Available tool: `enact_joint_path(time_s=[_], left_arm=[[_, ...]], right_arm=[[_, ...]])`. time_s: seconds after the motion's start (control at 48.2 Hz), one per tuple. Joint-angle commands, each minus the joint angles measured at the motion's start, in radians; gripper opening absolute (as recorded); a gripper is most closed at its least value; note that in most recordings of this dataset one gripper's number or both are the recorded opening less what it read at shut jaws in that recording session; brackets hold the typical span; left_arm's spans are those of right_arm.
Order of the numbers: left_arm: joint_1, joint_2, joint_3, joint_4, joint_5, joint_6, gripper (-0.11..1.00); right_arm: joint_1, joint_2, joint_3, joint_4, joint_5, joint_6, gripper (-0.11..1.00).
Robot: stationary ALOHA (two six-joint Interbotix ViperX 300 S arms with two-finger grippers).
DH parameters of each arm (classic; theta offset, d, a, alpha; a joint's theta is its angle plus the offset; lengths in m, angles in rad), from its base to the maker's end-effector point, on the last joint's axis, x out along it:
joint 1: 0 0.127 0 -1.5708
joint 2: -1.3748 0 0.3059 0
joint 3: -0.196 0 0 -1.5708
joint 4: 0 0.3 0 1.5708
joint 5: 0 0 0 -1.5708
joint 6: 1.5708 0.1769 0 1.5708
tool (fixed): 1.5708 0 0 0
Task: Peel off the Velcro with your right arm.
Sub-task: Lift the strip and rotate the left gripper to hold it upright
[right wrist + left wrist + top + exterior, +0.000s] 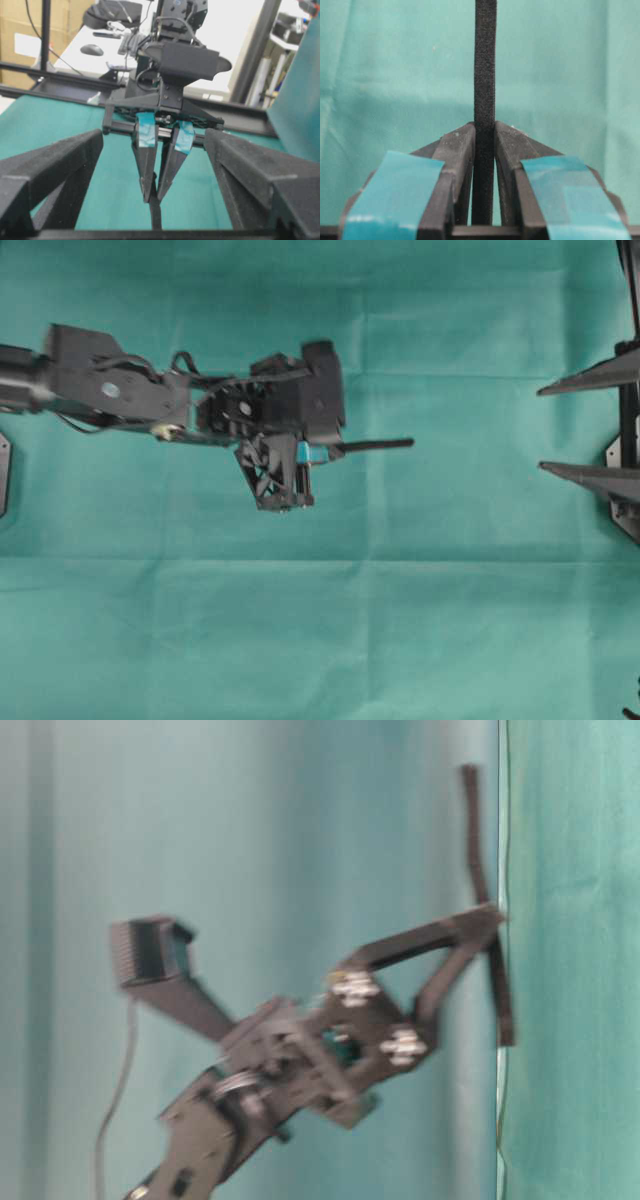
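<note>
Velcro presented, peel not yet begun.

We judge the task barely started: our left gripper, the one with teal tape on its fingers, is clamped shut on the Velcro and holds it out above the green worktop, pointing toward the right arm. Our right gripper stands wide open and well apart from the strip, at the right edge of the overhead view, with nothing between its plain black fingers. What is left is all of the right arm's work: reaching in, closing on the free end and pulling. The Velcro looks like a thin, narrow black strip with a rough, fuzzy surface, running straight out past the clamped fingertips; from table level it shows lengths on both sides of the grip.
</note>
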Motion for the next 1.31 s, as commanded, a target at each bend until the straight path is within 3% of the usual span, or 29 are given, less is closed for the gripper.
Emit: enact_joint_path(time_s=[0.0,0.249,0.498,0.705,0.933,1.286], left_arm=[[0.0,-0.071,0.003,-0.002,-0.003,-0.025,0.1],[0.0,-0.15,0.043,-0.002,-0.021,-0.077,0.1],[0.0,-0.202,0.095,-0.002,-0.112,-0.184,0.1],[-0.011,-0.23,0.138,-0.002,-0.218,-0.293,0.1],[-0.032,-0.235,0.161,-0.002,-0.308,-0.402,0.1],[-0.044,-0.239,0.19,-0.002,-0.436,-0.523,0.1]], right_arm=[[-0.002,0.014,-0.051,-0.02,0.009,-0.002,0.68],[0.0,0.034,-0.092,-0.067,0.035,-0.005,0.68],[0.0,0.074,-0.094,-0.129,0.035,-0.012,0.68],[-0.009,0.117,-0.094,-0.192,0.035,-0.064,0.68],[-0.051,0.144,-0.092,-0.196,0.038,-0.164,0.68],[-0.086,0.169,-0.081,-0.196,0.034,-0.204,0.67]])
